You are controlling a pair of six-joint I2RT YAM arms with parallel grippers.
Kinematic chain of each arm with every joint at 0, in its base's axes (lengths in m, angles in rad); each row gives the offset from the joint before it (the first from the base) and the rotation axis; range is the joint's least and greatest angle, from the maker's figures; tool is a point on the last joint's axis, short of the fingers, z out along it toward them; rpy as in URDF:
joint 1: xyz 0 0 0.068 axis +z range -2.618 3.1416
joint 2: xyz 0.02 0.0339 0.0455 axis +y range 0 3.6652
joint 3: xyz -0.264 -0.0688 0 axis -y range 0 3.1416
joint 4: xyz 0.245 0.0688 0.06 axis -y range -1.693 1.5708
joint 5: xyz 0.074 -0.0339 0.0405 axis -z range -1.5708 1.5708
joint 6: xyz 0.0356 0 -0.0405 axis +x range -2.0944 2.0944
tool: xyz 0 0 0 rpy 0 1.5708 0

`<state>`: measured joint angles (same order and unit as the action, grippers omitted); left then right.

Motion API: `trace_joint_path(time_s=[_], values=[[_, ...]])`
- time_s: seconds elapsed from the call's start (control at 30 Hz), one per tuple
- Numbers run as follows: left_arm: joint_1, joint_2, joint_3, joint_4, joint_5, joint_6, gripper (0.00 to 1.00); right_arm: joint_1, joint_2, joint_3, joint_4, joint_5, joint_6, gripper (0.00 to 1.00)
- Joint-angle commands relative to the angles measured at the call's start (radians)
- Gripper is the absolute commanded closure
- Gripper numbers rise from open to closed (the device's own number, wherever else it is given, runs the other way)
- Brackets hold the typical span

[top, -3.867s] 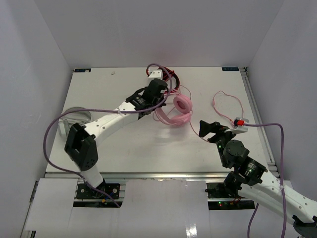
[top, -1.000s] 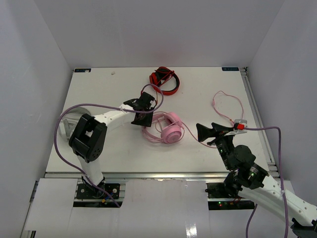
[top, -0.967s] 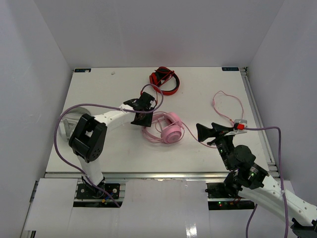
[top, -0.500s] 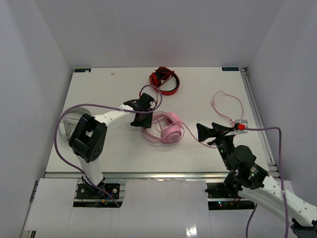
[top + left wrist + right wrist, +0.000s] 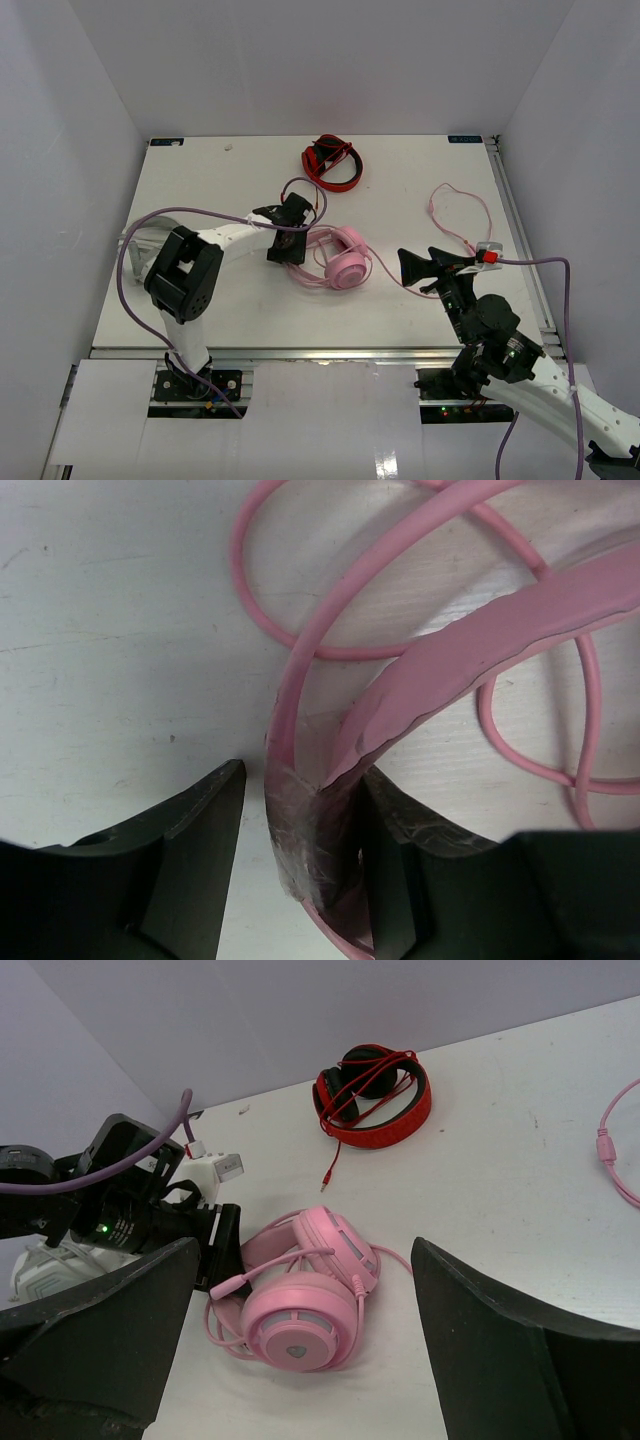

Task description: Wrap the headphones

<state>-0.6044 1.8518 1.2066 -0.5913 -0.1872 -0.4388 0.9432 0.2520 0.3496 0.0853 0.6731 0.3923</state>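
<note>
Since the earliest view, the left arm has brought the headphones (image 5: 338, 258) away from the red-and-black headphones (image 5: 332, 163) at the back of the table (image 5: 200, 180), and they now lie near its middle. Over the last second the left gripper (image 5: 286, 247) has only edged a little along the headband while the headphones lie where they were. In the left wrist view the jaws straddle the end of the headband (image 5: 480, 640). One finger (image 5: 200, 830) stands clear of it with bare table showing between, and the other is right against the pink band, so the gripper is parted around the band, not clamped on it. The right gripper (image 5: 432, 265) hangs wide open and empty at the right of the table, facing the ear cups (image 5: 300, 1325). Part of the cable (image 5: 606, 1146) curls in loops under the headband, but most of it trails off across the right side of the table, well apart from the cups. The wrapping itself looks not yet begun; the step in hand seems to be placing and steadying the headphones. The next move probably calls for one gripper to pin or hold the headband while the other picks up the loose cable close to the cups and winds it round them. The thin cable lying flat on the table will need a low, exact pinch.
</note>
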Motion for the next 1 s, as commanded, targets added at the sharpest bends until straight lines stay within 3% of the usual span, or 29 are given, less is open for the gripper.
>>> trace_joint_path(time_s=[0.0, 0.1, 0.17, 0.3, 0.37, 0.4, 0.63, 0.97], values=[[-0.005, -0.005, -0.045, 0.029, 0.006, -0.021, 0.42, 0.003, -0.016, 0.003, 0.039, 0.002, 0.005, 0.07], [-0.005, -0.003, -0.055, 0.045, 0.000, -0.020, 0.45, 0.003, -0.014, 0.003, 0.039, 0.002, 0.005, 0.07], [-0.005, -0.003, -0.055, 0.048, -0.003, -0.018, 0.53, 0.003, -0.013, 0.003, 0.039, 0.003, 0.005, 0.07], [-0.005, -0.013, -0.045, 0.048, -0.011, -0.014, 0.78, 0.003, -0.011, 0.003, 0.039, 0.003, 0.005, 0.07], [-0.005, -0.027, -0.033, 0.042, -0.023, -0.009, 0.96, 0.003, -0.007, 0.003, 0.039, 0.001, 0.004, 0.07], [-0.005, -0.039, -0.023, 0.036, -0.023, -0.001, 1.00, 0.003, -0.005, 0.002, 0.040, -0.001, 0.003, 0.07], [-0.005, -0.211, 0.021, -0.011, -0.104, -0.017, 1.00, 0.003, 0.069, 0.014, 0.075, -0.072, -0.042, 0.08], [-0.011, -0.636, 0.042, -0.071, -0.224, -0.021, 1.00, 0.004, 0.187, 0.015, 0.235, -0.464, -0.161, 0.11]])
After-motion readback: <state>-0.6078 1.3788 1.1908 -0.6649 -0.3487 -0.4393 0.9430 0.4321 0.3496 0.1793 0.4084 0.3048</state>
